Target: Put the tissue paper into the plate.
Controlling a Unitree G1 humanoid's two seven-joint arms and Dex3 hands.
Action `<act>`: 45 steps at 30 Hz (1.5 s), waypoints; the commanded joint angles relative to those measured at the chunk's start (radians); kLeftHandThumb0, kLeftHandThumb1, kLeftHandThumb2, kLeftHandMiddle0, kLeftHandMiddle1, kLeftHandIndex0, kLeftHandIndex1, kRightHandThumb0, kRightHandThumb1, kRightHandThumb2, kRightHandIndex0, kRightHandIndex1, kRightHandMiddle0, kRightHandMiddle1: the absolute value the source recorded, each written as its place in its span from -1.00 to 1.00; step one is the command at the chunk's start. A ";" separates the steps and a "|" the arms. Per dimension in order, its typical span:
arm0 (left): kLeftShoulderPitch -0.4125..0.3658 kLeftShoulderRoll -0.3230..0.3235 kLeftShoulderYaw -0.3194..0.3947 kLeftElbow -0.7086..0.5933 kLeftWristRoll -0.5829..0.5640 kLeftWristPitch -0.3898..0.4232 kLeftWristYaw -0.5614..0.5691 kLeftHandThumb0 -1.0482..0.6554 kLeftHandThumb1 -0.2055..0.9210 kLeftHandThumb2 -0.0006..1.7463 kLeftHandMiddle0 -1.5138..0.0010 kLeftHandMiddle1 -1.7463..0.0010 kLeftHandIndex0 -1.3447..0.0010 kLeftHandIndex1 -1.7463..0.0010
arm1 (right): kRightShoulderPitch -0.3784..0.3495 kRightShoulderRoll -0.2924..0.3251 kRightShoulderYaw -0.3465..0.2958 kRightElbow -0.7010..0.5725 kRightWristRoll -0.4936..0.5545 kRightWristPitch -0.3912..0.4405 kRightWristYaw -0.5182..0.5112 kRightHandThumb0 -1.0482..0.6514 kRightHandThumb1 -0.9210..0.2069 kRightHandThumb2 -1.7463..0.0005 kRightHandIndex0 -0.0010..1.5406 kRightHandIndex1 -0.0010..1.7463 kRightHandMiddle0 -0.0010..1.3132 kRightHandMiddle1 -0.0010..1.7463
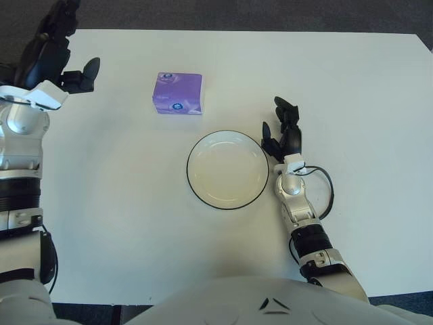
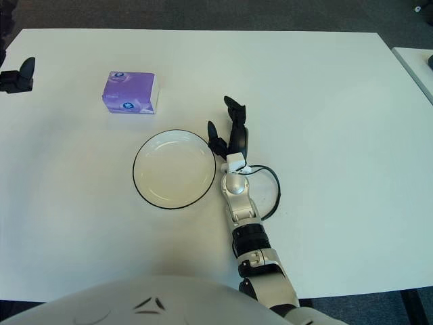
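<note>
Left of the purple tissue pack [image 1: 177, 93], the left hand [image 1: 51, 57], fingers spread and empty, should approach level and grip both sides before carrying it to the plate [image 1: 196, 183].

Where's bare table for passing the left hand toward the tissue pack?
Bare table lies between the left hand and the tissue pack, and all along the near-left side of the plate. It is tight only right of the plate, where the right hand shows beside its rim.
</note>
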 commanded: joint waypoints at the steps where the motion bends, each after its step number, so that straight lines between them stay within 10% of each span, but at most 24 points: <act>1: -0.156 -0.034 -0.065 0.023 0.072 0.045 0.041 -0.66 1.00 -0.03 1.00 1.00 1.00 1.00 | 0.133 -0.005 -0.006 0.199 0.008 0.024 0.010 -0.60 -1.00 0.31 -0.73 -0.41 -1.00 -0.06; 20: -0.422 -0.092 -0.257 0.038 0.258 0.208 -0.008 -0.68 1.00 0.00 1.00 1.00 1.00 1.00 | 0.108 -0.018 -0.021 0.232 0.018 0.020 0.016 -0.62 -1.00 0.30 -0.73 -0.42 -1.00 -0.08; 45: -0.816 -0.263 -0.524 0.779 0.403 -0.027 0.163 -0.97 1.00 -0.08 0.99 1.00 1.00 0.81 | 0.087 -0.037 -0.030 0.263 0.015 0.013 0.014 -0.59 -1.00 0.32 -0.73 -0.44 -1.00 -0.08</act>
